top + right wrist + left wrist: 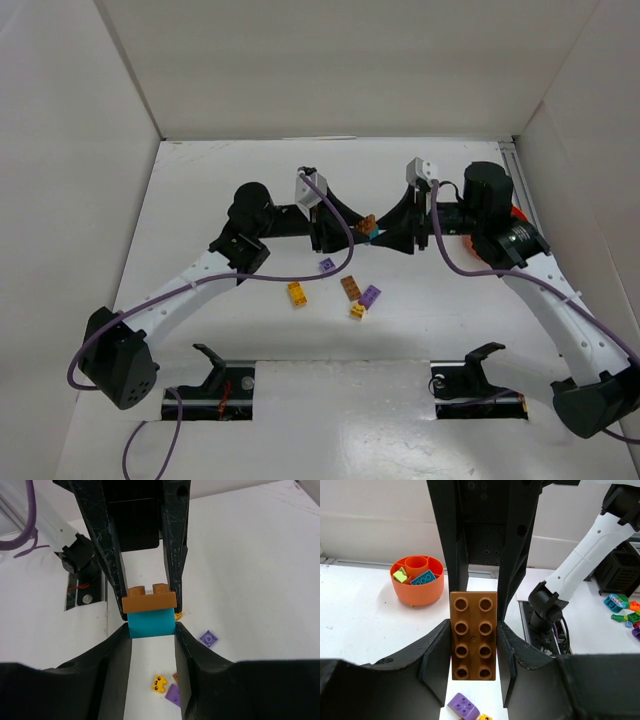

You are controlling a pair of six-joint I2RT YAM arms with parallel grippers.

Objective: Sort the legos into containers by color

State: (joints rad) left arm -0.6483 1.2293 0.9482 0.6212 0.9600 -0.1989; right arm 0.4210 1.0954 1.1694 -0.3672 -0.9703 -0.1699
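Observation:
My two grippers meet above the table's middle. My left gripper [360,228] [473,632] is shut on a brown lego [473,636], also seen in the top view [368,222]. My right gripper [382,236] [151,626] is shut on a teal lego [151,622] stuck under that brown lego [150,599]. The orange divided bowl [420,591] holds a pale green lego [400,575] and a teal one [424,578]. In the top view the bowl [516,213] is mostly hidden behind the right arm.
Loose legos lie on the table below the grippers: a purple one [326,265], a yellow-orange one [297,293], a brown one [350,287], a purple one [370,295] and a small yellow one [358,311] [159,683]. White walls enclose the table.

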